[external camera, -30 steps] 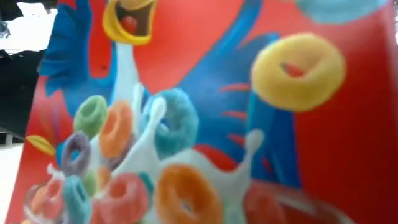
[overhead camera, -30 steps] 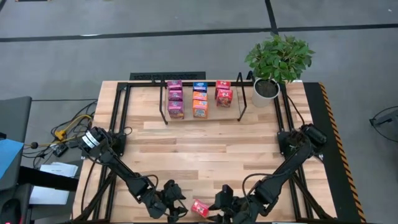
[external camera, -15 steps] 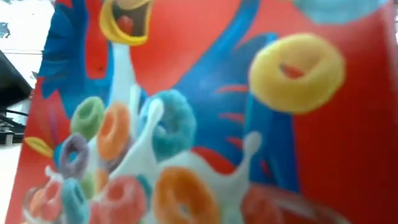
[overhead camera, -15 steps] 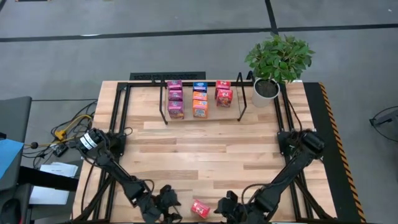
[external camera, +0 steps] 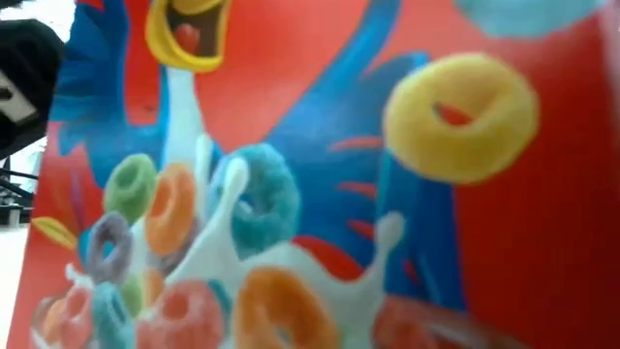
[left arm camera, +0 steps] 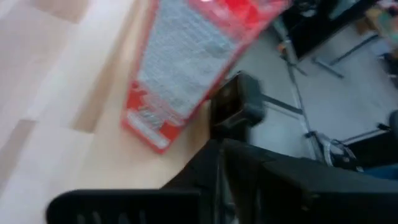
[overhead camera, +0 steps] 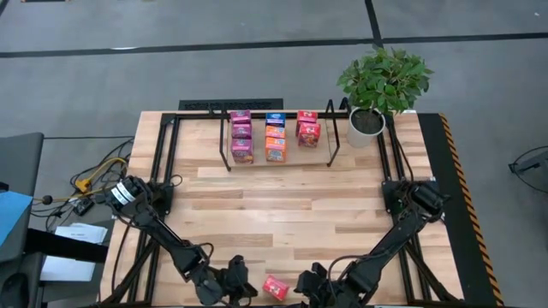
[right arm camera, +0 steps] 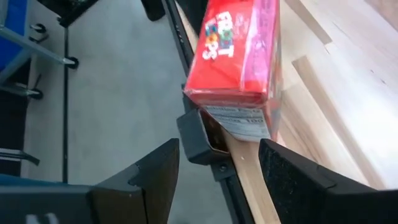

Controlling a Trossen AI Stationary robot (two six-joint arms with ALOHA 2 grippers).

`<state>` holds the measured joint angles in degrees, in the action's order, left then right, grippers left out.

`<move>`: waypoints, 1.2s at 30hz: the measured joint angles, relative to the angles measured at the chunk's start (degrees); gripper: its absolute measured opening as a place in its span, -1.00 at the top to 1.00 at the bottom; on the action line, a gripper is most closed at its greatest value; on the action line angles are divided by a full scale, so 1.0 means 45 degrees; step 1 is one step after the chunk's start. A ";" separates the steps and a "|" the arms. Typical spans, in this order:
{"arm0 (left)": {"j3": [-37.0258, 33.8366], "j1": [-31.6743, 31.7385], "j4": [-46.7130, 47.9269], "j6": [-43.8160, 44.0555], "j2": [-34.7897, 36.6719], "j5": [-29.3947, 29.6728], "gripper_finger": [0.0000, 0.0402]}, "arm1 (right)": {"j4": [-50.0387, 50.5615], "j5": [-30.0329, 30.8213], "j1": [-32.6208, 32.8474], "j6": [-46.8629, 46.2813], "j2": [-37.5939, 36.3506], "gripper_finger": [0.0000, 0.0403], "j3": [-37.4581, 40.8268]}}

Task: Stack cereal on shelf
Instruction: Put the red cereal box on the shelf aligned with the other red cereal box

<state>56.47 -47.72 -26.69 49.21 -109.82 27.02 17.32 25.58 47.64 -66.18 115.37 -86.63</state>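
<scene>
Left pincer (overhead camera: 233, 285) is sitting at the counter's near edge, fingers together and holding nothing – the red cereal carton (overhead camera: 276, 287) is lying just beside it. Right pincer (overhead camera: 306, 286) is waiting on the carton's other side with fingers (right arm camera: 155, 171) spread apart, empty. Farther back, on the wooden counter (overhead camera: 291, 201), the shelf (overhead camera: 228, 147) is carrying more cartons beside a potted plant (overhead camera: 383, 83); grey floor surrounds it.

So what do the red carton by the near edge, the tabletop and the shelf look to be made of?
The red carton looks like printed paperboard with a slight gloss: sharp folded edges, colour artwork, a label panel. The tabletop seems to be pale wooden boards with visible seams and grain, matte. The shelf appears to be thin black metal rod, though coated wire cannot be ruled out.
</scene>
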 joint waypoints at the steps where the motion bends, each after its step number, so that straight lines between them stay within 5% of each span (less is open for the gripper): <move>1: 0.0000 0.0000 -0.0197 -0.0093 0.0000 -0.0209 0.94 | 0.0068 0.0000 0.0000 -0.0002 0.0007 -0.22 0.0005; 13: 0.0275 0.0305 -0.2602 -0.0027 -0.1514 -0.0855 1.00 | 0.0077 0.0055 -0.0121 0.0000 0.0015 -0.21 0.0005; 23: 0.2054 0.0934 -0.2474 -0.0017 -0.3377 -0.0915 1.00 | 0.0229 0.0133 -0.0117 -0.0289 0.0015 -0.21 0.0005; 36: 0.2342 0.1456 -0.1932 -0.0075 -0.3621 0.0175 1.00 | 0.1818 0.1287 -0.0117 -0.0566 0.0010 -0.21 0.0005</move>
<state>67.01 -41.17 -35.39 48.88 -126.12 27.81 25.50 31.38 47.11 -68.73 115.42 -86.61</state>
